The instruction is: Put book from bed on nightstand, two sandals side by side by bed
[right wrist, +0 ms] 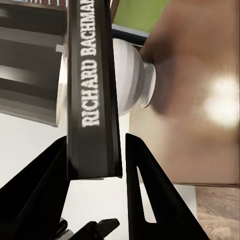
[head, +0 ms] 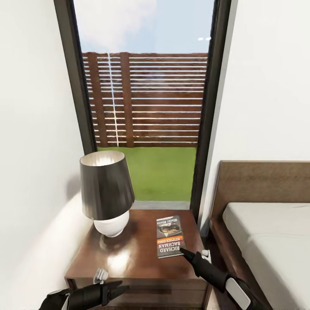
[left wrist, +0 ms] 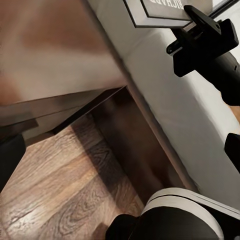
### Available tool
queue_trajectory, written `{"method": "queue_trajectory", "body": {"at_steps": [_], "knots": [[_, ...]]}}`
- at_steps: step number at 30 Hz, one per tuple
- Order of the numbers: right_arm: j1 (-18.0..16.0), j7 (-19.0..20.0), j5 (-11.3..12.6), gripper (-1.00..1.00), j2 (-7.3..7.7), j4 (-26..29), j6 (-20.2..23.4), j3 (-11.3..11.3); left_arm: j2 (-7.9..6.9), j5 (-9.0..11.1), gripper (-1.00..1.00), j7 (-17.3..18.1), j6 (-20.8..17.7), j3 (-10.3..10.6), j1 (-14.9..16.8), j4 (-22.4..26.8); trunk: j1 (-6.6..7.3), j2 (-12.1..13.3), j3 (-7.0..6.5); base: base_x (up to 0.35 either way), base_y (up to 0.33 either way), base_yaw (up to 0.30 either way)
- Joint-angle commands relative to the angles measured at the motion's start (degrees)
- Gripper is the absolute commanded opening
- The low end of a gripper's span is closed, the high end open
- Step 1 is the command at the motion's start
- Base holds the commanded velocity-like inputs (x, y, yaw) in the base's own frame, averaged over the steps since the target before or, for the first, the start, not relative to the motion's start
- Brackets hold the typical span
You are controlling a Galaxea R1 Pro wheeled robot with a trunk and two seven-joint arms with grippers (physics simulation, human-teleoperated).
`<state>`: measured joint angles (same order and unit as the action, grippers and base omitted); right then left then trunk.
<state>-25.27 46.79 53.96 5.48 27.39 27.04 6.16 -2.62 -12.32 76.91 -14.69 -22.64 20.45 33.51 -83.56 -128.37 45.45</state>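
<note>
So the book (head: pixel 170 236) is in the air above the nightstand (head: pixel 129 258) right of the lamp (head: pixel 106 193), right gripper (head: pixel 183 250) spread wide around its near edge and still holding it, left gripper (head: pixel 115 289) I can't tell, sandals still to do.

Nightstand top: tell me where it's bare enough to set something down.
Free: the nightstand's front strip, the right side under the held book, and its back edge by the window. Crowded: the left side under the lamp.
</note>
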Motion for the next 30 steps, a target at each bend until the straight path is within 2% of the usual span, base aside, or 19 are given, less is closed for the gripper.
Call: {"method": "queue_trajectory", "body": {"at_steps": [1, 5, 11, 22, 30], "knots": [[-0.04, -0.03, 0.71, -1.00, 0.06, 0.00, 0.42, 0.25, 0.07, -0.60, 1.00, 0.43, -0.60, -0.41, 0.05, 0.07, -0.22, -0.44, 0.24, 0.000, 0.000, 0.000], [-0.04, -0.03, 0.71, -1.00, 0.05, 0.02, 0.46, 0.25, 0.07, -0.60, 1.00, 0.43, -0.60, -0.39, 0.05, 0.07, -1.09, -2.05, 0.96, 0.000, 0.000, 0.000], [-0.04, -0.03, 0.71, -1.00, 0.05, 0.02, 0.43, 0.25, 0.04, -0.58, 1.00, 0.43, -0.60, -0.47, 0.06, 0.07, -1.09, -2.05, 0.96, 0.005, 0.000, 0.000], [-0.04, -0.11, 0.71, -1.00, 0.05, 0.02, 0.41, 0.25, -0.01, -0.51, 1.00, 0.43, -0.54, -0.47, 0.06, 0.07, -1.09, -2.05, 0.96, 0.143, 0.000, 0.000], [-0.04, -0.12, 0.71, -1.00, 0.05, 0.01, 0.38, 0.25, -0.01, -0.55, 1.00, 0.43, -0.57, -0.47, 0.04, 0.07, -1.09, -2.05, 0.96, 0.296, 0.000, 0.000]]}}
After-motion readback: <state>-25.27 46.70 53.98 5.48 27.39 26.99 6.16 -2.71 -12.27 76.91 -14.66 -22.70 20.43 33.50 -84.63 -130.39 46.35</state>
